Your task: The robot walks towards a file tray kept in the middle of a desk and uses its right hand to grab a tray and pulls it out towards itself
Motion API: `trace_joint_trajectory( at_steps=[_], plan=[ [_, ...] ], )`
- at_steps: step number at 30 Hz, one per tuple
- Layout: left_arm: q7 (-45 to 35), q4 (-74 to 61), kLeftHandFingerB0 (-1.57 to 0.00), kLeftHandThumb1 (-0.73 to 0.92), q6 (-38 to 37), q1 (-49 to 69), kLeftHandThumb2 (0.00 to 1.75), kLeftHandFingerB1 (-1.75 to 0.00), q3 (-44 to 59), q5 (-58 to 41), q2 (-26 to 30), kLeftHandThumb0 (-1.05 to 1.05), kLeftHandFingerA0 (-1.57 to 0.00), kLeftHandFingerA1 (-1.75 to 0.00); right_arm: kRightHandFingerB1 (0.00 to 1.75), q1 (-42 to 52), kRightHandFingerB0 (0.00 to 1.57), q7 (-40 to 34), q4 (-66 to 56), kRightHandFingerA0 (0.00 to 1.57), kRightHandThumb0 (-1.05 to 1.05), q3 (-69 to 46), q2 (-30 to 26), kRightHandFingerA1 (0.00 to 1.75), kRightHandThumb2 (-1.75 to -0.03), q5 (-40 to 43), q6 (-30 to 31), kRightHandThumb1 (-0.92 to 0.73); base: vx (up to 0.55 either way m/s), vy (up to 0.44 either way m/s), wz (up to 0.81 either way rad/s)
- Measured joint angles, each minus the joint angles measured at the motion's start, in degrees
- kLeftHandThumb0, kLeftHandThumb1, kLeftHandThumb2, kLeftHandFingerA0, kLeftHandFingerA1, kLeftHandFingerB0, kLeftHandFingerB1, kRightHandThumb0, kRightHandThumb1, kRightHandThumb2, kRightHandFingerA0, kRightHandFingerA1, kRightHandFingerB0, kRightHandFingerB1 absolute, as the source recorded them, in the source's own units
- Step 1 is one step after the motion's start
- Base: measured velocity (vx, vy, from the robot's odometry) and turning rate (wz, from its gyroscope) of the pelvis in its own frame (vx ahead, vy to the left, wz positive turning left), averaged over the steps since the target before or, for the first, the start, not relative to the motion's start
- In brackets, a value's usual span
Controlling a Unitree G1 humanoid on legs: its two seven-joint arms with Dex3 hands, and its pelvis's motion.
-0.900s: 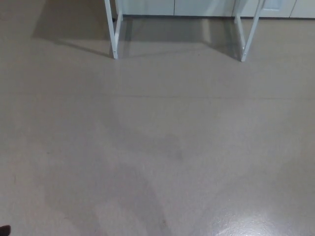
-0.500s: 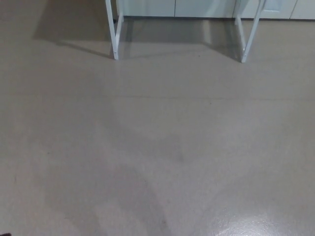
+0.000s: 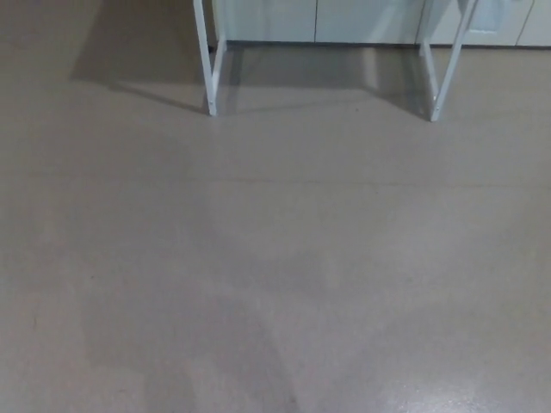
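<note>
In the head view only the lower parts of the desk show at the top edge: a white left leg frame and a white right leg frame. The desktop and the file tray lie above the picture and are hidden. Neither of my hands shows.
Grey-beige floor stretches from me to the desk legs. White cabinet fronts run along the wall behind the desk. The desk casts a shadow to the left. A bright glare patch lies at the lower right.
The whole picture has shifted: the desk legs sit slightly lower and further right, so the camera has moved. A dark bit at the bottom left corner is gone from view.
</note>
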Motion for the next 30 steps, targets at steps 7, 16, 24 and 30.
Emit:
trace_joint_trajectory(
  at_steps=[7,16,24,30],
  plan=[
    [3.06,5.34,-0.19,0.37,-3.38,0.39,0.89,-0.53,-4.37,3.09,3.22,-0.48,-0.26,-0.51,0.37,-0.35,0.35,-0.17,2.09,0.42,-0.30,1.49,-0.17,0.43,-0.58,-0.90,-0.99,-0.64,0.22,0.278,-0.15],
    [5.39,10.90,-0.27,0.48,-7.01,-1.30,0.70,-0.46,-5.74,4.36,5.13,-0.47,-0.37,-0.38,0.36,-1.71,0.34,-0.59,3.79,0.43,-0.34,3.76,-1.01,0.44,-0.58,-2.53,-3.03,-0.64,0.23,-0.056,0.11],
    [5.89,11.18,-0.28,0.47,-9.06,-1.61,0.72,-0.48,-6.67,5.14,4.82,-0.46,-0.36,-0.38,0.36,-0.84,0.35,-1.95,1.84,0.45,-0.33,5.14,-2.49,0.44,-0.60,-3.96,-3.21,-0.66,0.34,-0.261,0.07],
    [6.02,11.22,-0.29,0.46,-9.38,-1.01,0.71,-0.48,-6.90,5.41,4.88,-0.48,-0.37,-0.38,0.36,-0.98,0.32,-2.82,2.56,0.46,-0.34,5.71,-2.65,0.44,-0.60,-4.71,-3.25,-0.66,0.24,0.007,-0.08]
  ],
)
